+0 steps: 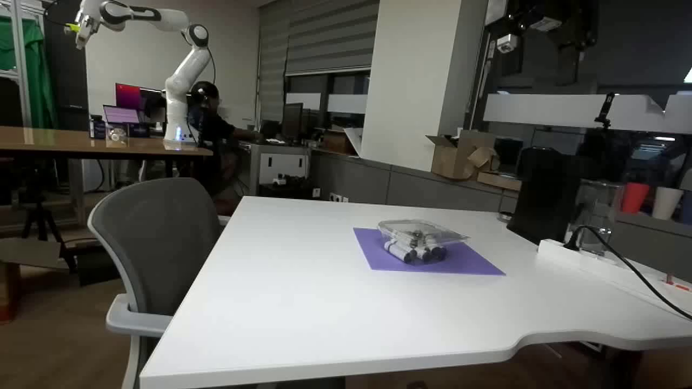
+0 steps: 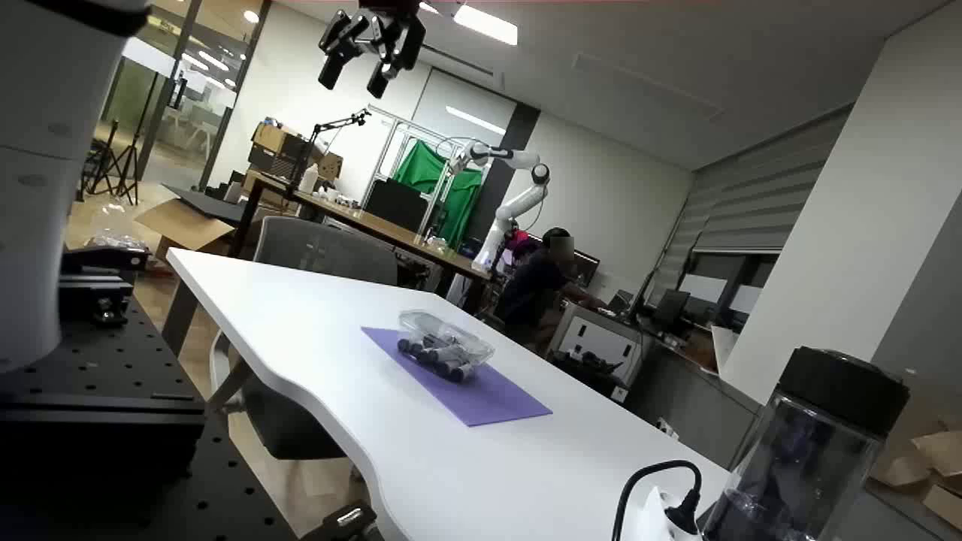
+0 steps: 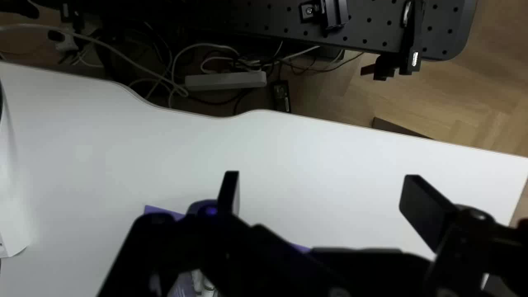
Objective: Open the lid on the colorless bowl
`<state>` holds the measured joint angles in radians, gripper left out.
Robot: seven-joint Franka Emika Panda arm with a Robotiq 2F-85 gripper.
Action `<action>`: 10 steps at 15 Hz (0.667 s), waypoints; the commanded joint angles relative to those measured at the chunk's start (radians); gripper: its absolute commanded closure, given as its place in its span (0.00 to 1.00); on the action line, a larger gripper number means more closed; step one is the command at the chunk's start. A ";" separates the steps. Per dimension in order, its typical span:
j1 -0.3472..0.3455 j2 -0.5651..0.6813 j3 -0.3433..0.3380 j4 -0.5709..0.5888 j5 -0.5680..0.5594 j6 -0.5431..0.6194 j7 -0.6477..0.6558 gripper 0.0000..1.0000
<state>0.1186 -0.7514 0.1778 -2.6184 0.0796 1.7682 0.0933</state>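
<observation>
The colorless bowl [image 1: 416,246] is a small clear container on a purple sheet, with several white, black-ended cylinders showing through it. It also shows in an exterior view [image 2: 447,349]. A see-through lid [image 1: 427,229] appears to lie across its top, slightly tilted; its edge is hard to separate from the bowl. It also shows in an exterior view [image 2: 451,330]. My gripper [image 2: 353,84] is high above the table, well apart from the bowl. In the wrist view the gripper [image 3: 321,181] has its fingers wide apart with nothing between them, and hides most of the bowl.
The purple sheet [image 1: 465,262] lies on the white table [image 1: 303,313]. A power strip [image 1: 589,262] with a black cable and a clear bottle [image 2: 797,451] with a black cap stand along one side. A grey chair [image 1: 157,243] stands beside the table.
</observation>
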 commanded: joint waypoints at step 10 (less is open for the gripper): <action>-0.027 -0.004 -0.056 0.003 -0.024 0.106 -0.026 0.00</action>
<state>0.1172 -0.7517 0.1738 -2.6186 0.0752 1.7851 0.0931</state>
